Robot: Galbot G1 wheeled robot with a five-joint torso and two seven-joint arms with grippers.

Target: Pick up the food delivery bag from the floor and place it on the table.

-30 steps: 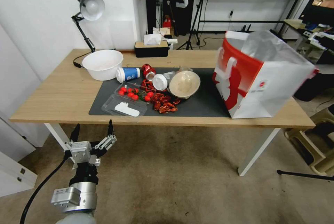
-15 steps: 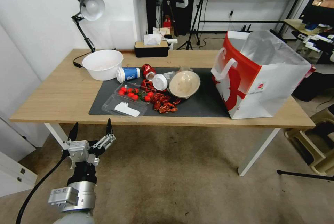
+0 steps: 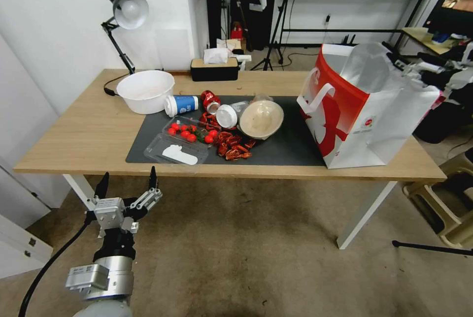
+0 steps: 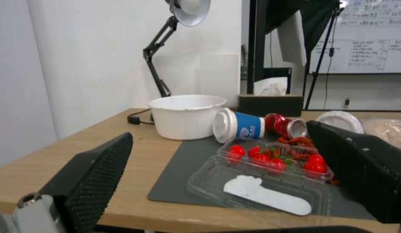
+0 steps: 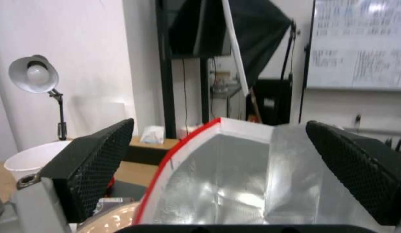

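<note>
The red-and-white food delivery bag [image 3: 364,110] stands upright on the right end of the light-wood table [image 3: 88,135], partly on the dark grey mat [image 3: 290,144]. One white handle hangs on its red side. My right gripper [image 3: 419,67] hovers open at the bag's far top rim. In the right wrist view its fingers [image 5: 92,161] are spread wide above the bag's silver foil lining [image 5: 235,181], with the right gripper [image 5: 220,129] holding nothing. My left gripper [image 3: 127,184] is open and empty over the floor [image 3: 246,258], just below the table's front edge; the left gripper [image 4: 220,132] faces the table.
On the mat lie a clear tray of cherry tomatoes [image 3: 189,132], red scraps [image 3: 231,147], a beige bowl [image 3: 261,119], a blue cup [image 3: 181,105] and a red can [image 3: 209,99]. A white bowl [image 3: 145,90], desk lamp [image 3: 125,12] and tissue box [image 3: 215,67] stand behind. Stools [image 3: 443,204] are at right.
The bag has straightened from a rightward lean and now stands upright. My right gripper has moved left to its top right rim. The left gripper rose slightly.
</note>
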